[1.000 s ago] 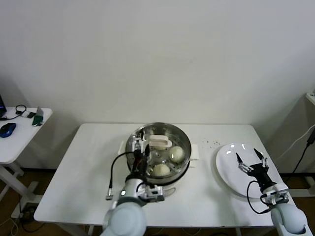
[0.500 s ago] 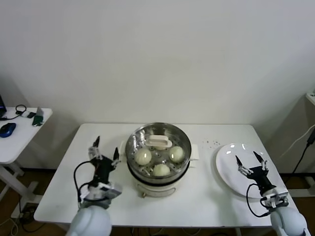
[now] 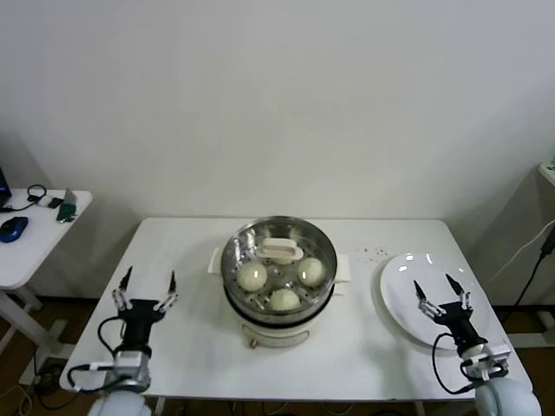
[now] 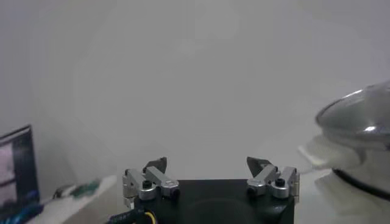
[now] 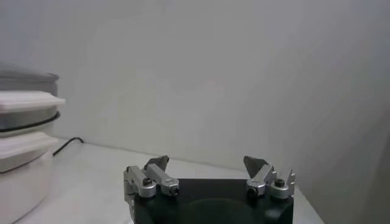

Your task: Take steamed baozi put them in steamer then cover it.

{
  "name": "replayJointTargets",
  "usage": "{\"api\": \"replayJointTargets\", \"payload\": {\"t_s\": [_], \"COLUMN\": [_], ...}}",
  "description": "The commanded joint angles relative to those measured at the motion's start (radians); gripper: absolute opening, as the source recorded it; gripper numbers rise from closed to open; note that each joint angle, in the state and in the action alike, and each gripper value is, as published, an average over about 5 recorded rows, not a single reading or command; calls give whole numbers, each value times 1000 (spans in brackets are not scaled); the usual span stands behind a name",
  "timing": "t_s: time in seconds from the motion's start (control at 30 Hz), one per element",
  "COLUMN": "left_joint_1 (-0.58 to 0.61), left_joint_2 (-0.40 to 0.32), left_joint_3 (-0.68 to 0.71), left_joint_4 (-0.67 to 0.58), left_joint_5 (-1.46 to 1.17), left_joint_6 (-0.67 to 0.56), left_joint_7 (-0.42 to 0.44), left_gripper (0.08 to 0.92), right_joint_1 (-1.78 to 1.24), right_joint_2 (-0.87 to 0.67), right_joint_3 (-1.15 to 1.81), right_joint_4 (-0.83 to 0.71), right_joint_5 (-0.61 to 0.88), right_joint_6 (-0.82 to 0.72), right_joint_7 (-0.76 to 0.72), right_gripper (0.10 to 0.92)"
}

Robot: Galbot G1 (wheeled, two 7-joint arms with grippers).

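The steamer (image 3: 277, 316) stands in the middle of the white table. The glass cover (image 3: 282, 236) with its white handle (image 3: 282, 251) lies on top of it. Through the glass three baozi show (image 3: 252, 276), (image 3: 312, 270), (image 3: 283, 300). My left gripper (image 3: 146, 290) is open and empty over the table's left front part, well apart from the pot. In the left wrist view its open gripper (image 4: 210, 163) has the domed cover (image 4: 359, 115) off to one side. My right gripper (image 3: 440, 292) hangs open and empty above the white plate (image 3: 399, 286); the right wrist view shows the gripper (image 5: 207, 161) and the steamer (image 5: 24, 122) far off.
The white oval plate lies bare at the table's right side. A few dark specks (image 3: 375, 253) lie behind it. A small side table (image 3: 35, 251) with a blue mouse (image 3: 13, 228) and cables stands to the left. A white wall is behind.
My left gripper has left the covered steamer and swung left and back to the table's front left. My right gripper has drawn back slightly over the plate.
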Motion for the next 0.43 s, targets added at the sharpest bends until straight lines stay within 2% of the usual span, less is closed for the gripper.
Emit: {"api": "replayJointTargets", "payload": {"t_s": [0.03,0.43], "left_joint_1": [68,107], "left_joint_2": [-53,-63], "left_joint_3": [-141,-133], "left_joint_4": [105,83], "left_joint_5": [-194,-200], "left_joint_6": [-228,-249], "left_joint_7": [58,119], "left_gripper": [823,823], "right_joint_1": [-39,-55], "right_joint_2": [37,73], "right_joint_3": [2,-4], "right_joint_4": [26,63], "right_joint_5": [40,3], "right_joint_6": [26,28], "right_joint_7": [-5,-12], "right_gripper": [823,823]}}
